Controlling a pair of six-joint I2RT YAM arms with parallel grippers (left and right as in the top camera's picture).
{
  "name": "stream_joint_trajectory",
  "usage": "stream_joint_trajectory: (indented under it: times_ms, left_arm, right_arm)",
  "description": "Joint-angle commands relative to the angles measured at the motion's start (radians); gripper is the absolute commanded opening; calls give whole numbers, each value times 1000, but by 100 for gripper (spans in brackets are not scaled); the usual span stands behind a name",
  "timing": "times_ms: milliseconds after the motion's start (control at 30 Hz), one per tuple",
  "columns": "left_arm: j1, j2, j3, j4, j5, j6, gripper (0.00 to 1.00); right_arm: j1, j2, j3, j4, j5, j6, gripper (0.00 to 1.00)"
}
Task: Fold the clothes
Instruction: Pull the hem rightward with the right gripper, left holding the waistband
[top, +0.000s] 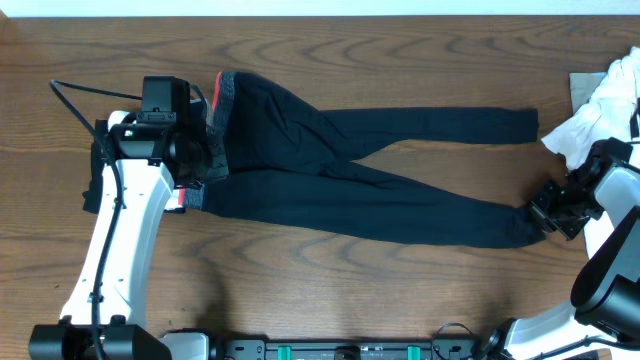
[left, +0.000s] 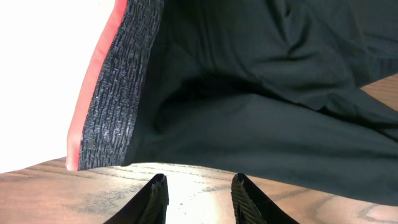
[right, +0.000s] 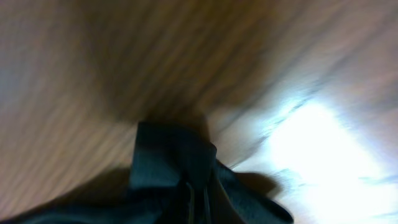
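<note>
Black trousers (top: 350, 170) laid full-length on wooden table (top: 400, 60); left gripper (left: 198, 199) part open, empty, just short of grey-and-red waistband (left: 118, 93); right gripper (top: 542, 212) closed on lower leg's hem.

1. Trousers (top: 400, 205): matt black cloth, soft, lightly creased.
2. Waistband (left: 118, 93): coarse ribbed grey knit with a smooth red edge.
3. Table (top: 400, 60): dark grained wood with a slight sheen.
4. White garment (top: 600, 115): plain matt cloth.
5. Left fingers (left: 155, 200): black, ridged.

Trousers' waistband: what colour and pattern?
The waistband is textured dark grey with a red edge; the left wrist view shows it best.
</note>
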Motion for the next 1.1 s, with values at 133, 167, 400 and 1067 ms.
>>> stream_joint_trajectory:
  times_ms: [133, 167, 400, 1067]
  left_arm:
    - [0, -15, 14, -1, 6, -1, 36]
    - [0, -15, 14, 1, 5, -2, 36]
    - [0, -15, 14, 22, 6, -2, 37]
    - [0, -11, -79, -80, -21, -21, 49]
  right_arm:
    - [-75, -192, 123, 13, -74, -43, 1]
    - [-83, -216, 123, 37, -64, -42, 1]
    - [-90, -217, 119, 86, -30, -42, 17]
    - [-87, -186, 72, -38, 85, 27, 54]
